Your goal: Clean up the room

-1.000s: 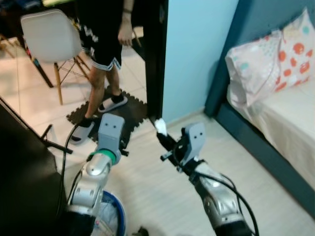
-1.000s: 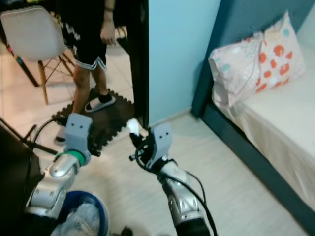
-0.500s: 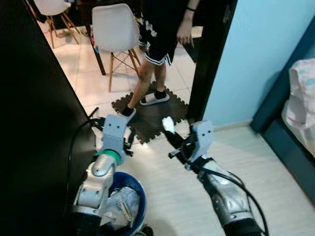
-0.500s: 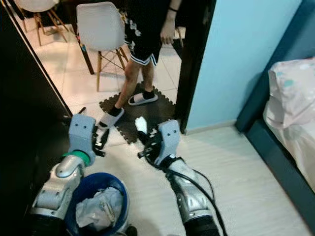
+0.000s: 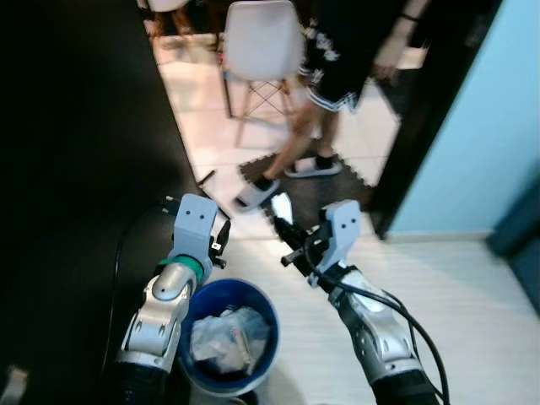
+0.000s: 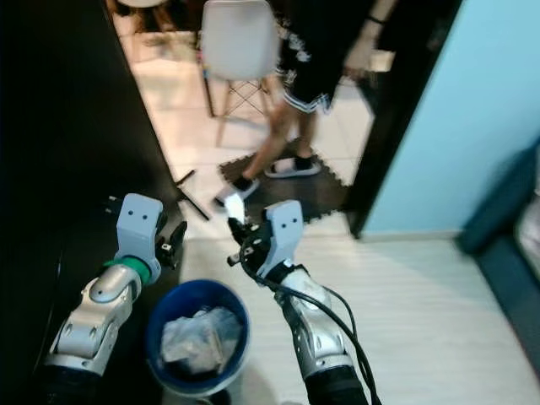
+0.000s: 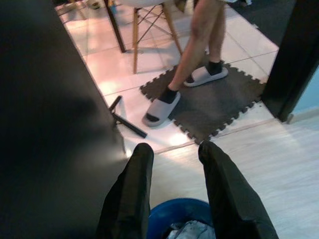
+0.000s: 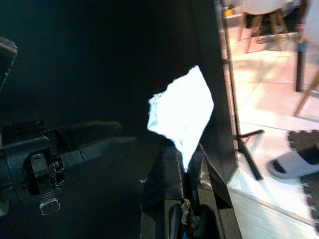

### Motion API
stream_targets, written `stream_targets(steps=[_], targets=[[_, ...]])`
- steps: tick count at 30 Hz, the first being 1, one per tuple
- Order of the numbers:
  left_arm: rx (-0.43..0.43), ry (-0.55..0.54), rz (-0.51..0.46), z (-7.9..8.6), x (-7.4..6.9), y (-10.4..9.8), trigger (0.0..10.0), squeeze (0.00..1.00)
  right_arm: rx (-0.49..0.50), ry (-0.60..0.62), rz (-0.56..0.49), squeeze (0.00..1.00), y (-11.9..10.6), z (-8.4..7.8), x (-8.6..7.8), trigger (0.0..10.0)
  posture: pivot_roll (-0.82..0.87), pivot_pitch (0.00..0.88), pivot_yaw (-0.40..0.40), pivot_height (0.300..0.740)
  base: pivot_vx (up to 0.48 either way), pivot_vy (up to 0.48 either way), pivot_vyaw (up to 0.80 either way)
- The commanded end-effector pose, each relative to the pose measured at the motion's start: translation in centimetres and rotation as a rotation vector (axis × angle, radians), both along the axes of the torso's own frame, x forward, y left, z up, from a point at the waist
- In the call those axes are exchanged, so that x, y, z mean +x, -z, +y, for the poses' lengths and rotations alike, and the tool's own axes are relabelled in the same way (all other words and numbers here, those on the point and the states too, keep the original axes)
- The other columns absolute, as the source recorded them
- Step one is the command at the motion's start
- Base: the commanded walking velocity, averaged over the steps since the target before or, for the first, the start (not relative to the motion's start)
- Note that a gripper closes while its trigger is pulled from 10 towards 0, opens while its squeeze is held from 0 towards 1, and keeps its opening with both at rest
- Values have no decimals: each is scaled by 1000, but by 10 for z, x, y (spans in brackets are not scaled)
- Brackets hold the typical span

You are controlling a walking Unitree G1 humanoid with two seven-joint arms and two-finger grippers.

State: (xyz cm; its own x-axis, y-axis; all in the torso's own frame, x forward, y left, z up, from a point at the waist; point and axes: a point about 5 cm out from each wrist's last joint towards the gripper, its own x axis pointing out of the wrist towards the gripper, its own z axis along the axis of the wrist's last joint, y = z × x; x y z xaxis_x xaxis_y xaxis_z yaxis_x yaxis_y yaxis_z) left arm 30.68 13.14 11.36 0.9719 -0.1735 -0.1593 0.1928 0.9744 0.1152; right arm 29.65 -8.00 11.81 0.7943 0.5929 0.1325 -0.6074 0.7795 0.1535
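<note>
A blue bin [image 5: 228,342] with crumpled paper trash inside stands on the pale floor below my arms. My right gripper [image 5: 283,224] is shut on a white scrap of paper [image 8: 182,113], held above and just right of the bin's far rim. My left gripper [image 7: 172,154] is open and empty, hovering over the bin's far left rim, next to the black door [image 5: 76,169].
A person in black shorts and grey slippers [image 5: 257,192] stands in the doorway on a dark foam mat [image 5: 325,190]. A white chair [image 5: 257,38] is behind them. A dark door frame [image 5: 426,126] and a light blue wall [image 5: 498,143] are on the right.
The camera has swung left, so the bin is now nearly whole below my arms and the bed has almost gone from view. The person still stands on the mat. My right gripper keeps hold of the paper.
</note>
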Motion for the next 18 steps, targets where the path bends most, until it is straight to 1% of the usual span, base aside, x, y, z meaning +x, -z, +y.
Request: stream_targets(steps=[1,8,9,14,15,18], targets=[[3,6,15,0,-1,2,10000,0,19,-11,2,0,-1,1,0,10000,-104,0,112,740,0,0,756],[4,8,14,0,0,1,10000,0,24,-18,-2,0,-3,3,1,10000,-103,0,113,740,0,0,756],[6,9,16,0,0,1,10000,0,5,-1,11,0,-1,3,8,10000,-98,1,115,740,0,0,744],[6,11,19,-1,-1,1,10000,0,-14,10,22,0,1,3,14,10000,-96,5,115,740,0,0,744],[6,11,20,-1,-2,1,10000,0,-27,8,32,0,3,4,17,10000,-84,16,114,740,0,0,656],[3,12,20,1,-6,0,10000,0,-40,-9,50,0,5,7,22,10000,-61,41,111,740,0,0,275]])
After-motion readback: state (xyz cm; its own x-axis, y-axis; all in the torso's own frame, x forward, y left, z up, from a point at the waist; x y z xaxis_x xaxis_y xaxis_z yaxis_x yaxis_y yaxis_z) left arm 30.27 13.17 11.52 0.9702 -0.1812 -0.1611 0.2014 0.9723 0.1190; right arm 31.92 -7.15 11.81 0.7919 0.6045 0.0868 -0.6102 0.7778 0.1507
